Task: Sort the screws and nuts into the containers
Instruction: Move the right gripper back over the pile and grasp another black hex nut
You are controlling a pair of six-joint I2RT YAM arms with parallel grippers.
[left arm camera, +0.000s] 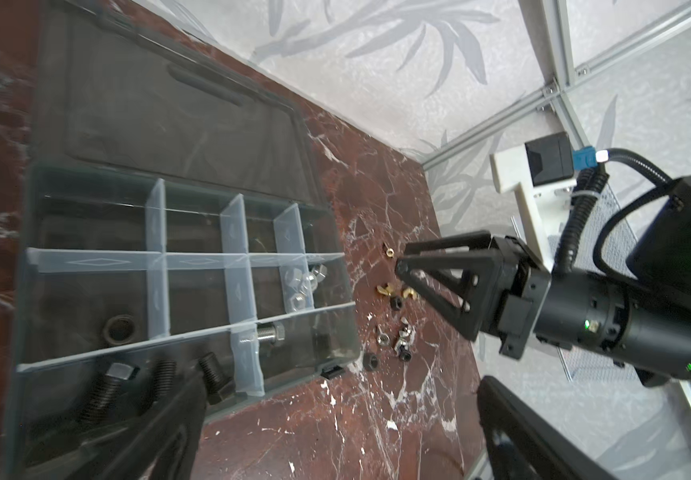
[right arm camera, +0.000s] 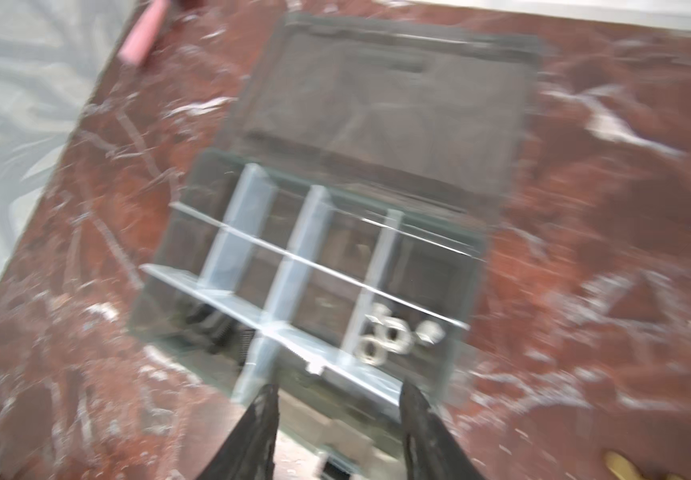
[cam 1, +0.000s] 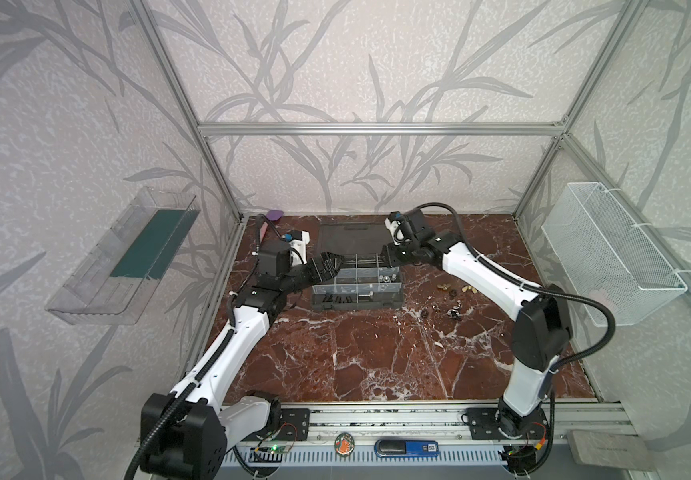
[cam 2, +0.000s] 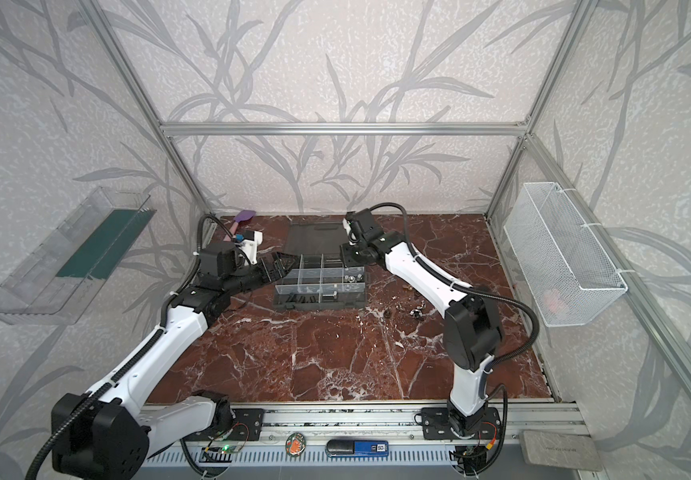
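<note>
Beside the case, loose nuts and screws lie tiny, likely hard and slippery, best pinched across flat sides; right pincer is part open and empty, left pincer wide open.

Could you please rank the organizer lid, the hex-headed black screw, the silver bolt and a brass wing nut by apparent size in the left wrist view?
1. organizer lid
2. hex-headed black screw; it lies nearer the camera, so its lead over the bolt is unsure
3. silver bolt
4. brass wing nut
</note>
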